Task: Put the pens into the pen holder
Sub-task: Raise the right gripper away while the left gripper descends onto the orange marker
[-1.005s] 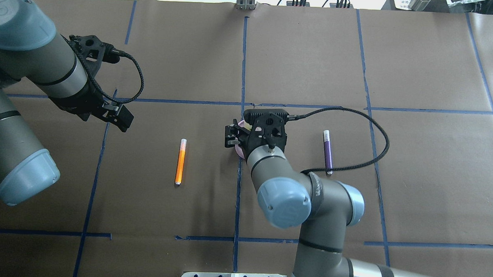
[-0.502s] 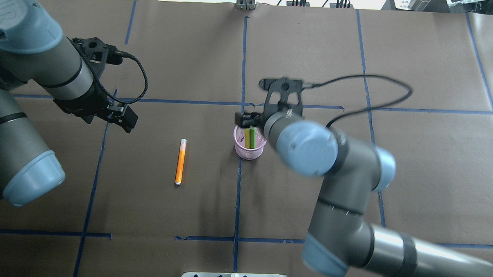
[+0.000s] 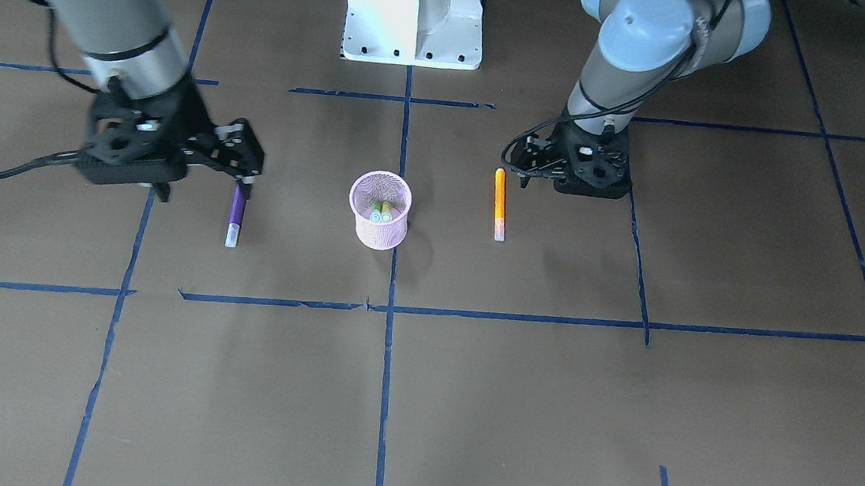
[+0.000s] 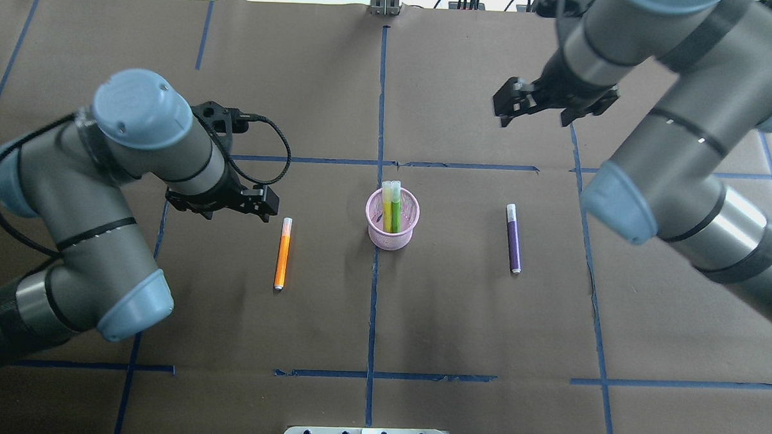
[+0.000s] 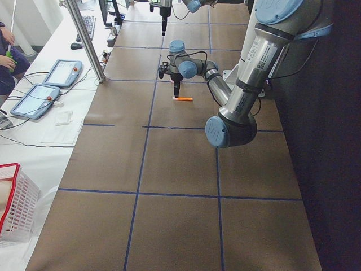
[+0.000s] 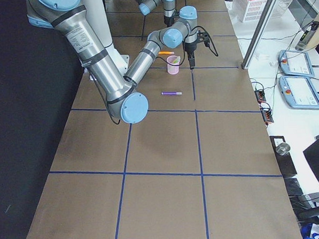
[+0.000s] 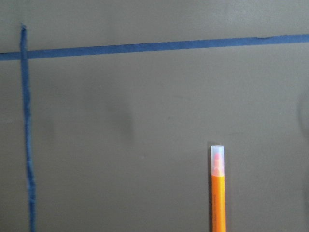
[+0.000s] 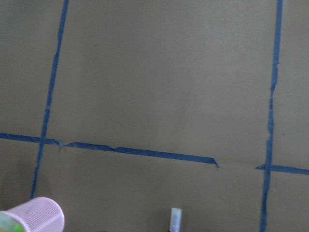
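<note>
The pink mesh pen holder (image 4: 391,244) is standing mid-table (image 4: 459,322), holding a yellow pen (image 4: 386,207) and a green pen (image 4: 395,208) upright. An orange pen (image 4: 282,253) is lying flat on the robot's left of it and a purple pen (image 4: 514,241) on its right, both well apart from it. The left gripper (image 4: 271,204) is hovering just beside the orange pen's capped end, jaws apart. The right gripper (image 4: 504,109) is hanging raised beyond the purple pen, jaws apart and gripping nothing.

Right tool (image 4: 504,109) now well off the pen holder (image 4: 391,241), left tool (image 4: 269,205) nearer orange pen (image 4: 282,255)
</note>
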You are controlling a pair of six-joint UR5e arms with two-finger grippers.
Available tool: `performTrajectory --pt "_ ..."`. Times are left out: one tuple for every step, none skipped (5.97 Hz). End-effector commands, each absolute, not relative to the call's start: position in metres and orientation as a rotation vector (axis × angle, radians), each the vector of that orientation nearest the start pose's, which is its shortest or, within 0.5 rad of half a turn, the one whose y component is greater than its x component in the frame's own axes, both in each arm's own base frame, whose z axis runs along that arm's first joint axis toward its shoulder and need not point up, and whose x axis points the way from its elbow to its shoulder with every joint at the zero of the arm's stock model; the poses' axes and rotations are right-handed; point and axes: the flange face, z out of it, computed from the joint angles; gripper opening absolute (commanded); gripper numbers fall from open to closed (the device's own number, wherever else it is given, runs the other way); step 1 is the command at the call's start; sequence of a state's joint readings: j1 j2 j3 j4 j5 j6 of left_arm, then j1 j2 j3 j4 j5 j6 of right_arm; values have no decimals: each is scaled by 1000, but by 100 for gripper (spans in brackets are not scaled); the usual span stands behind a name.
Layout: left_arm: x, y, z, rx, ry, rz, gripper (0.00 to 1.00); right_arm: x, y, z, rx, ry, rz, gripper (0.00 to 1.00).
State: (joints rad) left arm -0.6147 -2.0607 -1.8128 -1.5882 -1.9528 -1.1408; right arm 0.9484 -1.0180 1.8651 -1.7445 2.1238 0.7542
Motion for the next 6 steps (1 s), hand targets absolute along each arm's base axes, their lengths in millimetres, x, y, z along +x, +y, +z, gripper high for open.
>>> performTrajectory --pt "522 -437 288 57 802 -82 100 -213 -564 303 172 -797 -197 100" --pt "531 -441 295 63 818 -81 97 -203 -562 317 166 -804 -229 100" --pt "534 -442 299 64 818 -79 92 -203 -562 319 166 -803 -228 100" --pt "537 -440 301 61 814 -73 88 -203 -562 321 163 -802 -229 100" --pt "541 -437 304 56 809 -68 81 -203 -562 321 162 -801 -228 100" --pt "541 -437 303 56 811 -66 72 -203 -562 322 161 -800 -229 100"
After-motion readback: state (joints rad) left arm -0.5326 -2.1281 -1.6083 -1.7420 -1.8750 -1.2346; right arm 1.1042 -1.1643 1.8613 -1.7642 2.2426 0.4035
